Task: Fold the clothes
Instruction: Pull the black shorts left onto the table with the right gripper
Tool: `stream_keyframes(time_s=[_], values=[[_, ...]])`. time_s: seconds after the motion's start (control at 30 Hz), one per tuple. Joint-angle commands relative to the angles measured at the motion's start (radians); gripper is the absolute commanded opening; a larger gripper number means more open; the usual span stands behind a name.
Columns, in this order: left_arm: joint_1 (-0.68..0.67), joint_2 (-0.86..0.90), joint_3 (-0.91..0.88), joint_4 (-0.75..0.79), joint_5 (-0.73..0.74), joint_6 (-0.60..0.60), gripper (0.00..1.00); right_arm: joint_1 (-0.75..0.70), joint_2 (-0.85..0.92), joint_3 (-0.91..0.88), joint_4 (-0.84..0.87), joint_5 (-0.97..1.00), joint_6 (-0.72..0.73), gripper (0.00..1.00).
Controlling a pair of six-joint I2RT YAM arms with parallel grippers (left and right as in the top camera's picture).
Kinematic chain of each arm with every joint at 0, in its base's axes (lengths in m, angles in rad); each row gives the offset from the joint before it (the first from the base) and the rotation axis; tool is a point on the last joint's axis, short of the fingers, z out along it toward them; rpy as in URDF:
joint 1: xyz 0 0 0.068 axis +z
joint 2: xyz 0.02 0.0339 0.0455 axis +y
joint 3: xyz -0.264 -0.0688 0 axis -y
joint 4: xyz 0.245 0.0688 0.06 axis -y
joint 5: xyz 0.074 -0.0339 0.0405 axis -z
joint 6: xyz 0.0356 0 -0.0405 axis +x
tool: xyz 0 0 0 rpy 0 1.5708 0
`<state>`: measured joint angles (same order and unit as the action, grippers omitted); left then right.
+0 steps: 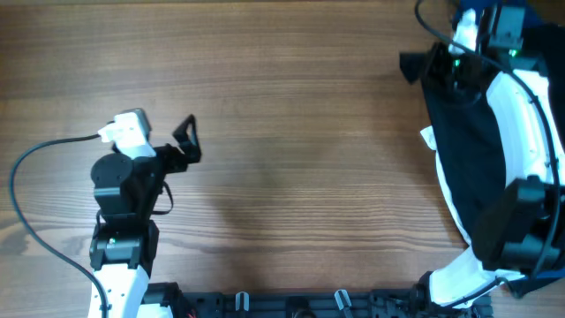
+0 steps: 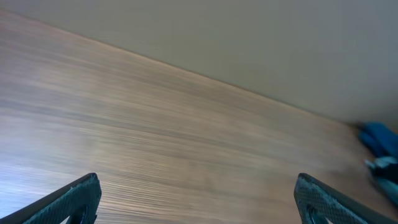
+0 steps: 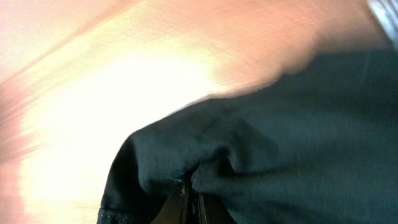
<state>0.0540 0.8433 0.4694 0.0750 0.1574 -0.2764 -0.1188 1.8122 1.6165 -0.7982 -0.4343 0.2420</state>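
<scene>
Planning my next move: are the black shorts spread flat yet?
No. The black shorts are hanging, with a fold pinched in the shut right gripper.

Black shorts (image 1: 463, 150) with a white lining patch (image 1: 426, 137) over the brown wood-grain tabletop (image 1: 309, 132), a blue garment (image 2: 379, 138) beyond.

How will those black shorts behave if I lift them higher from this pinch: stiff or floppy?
Probably floppy: the black shorts bunch into soft folds where the right end effector looks shut on them. Likely light for their size, being thin fabric. Expect the free part to sag and trail rather than hold shape.
</scene>
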Motion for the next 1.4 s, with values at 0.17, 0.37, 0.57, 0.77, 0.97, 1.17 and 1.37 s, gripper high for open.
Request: stream_keyframes(time_s=[0.17, 0.37, 0.57, 0.77, 0.97, 1.17, 1.37], values=[[0.087, 0.027, 0.019, 0.066, -0.062, -0.008, 1.0, 0.319, -0.023, 0.153, 0.024, 0.063, 0.028, 0.04], [0.097, 0.026, 0.019, 0.08, -0.143, -0.009, 1.0, 0.509, -0.002, 0.153, 0.128, -0.003, 0.057, 0.03], [0.097, 0.026, 0.019, 0.082, -0.25, -0.008, 1.0, 0.734, 0.085, 0.153, 0.186, 0.008, 0.101, 0.04], [0.097, 0.026, 0.019, 0.082, -0.418, -0.008, 1.0, 0.885, 0.156, 0.153, 0.206, -0.019, 0.097, 0.04], [0.097, 0.026, 0.019, 0.083, -0.538, -0.008, 1.0, 0.96, 0.155, 0.153, 0.185, -0.035, 0.06, 0.04], [0.097, 0.026, 0.019, 0.083, -0.547, 0.011, 1.0, 0.916, 0.147, 0.154, 0.123, -0.021, 0.007, 0.82], [0.097, 0.027, 0.019, 0.084, -0.541, 0.01, 1.0, 0.665, 0.117, 0.199, -0.036, 0.018, -0.007, 1.0]])
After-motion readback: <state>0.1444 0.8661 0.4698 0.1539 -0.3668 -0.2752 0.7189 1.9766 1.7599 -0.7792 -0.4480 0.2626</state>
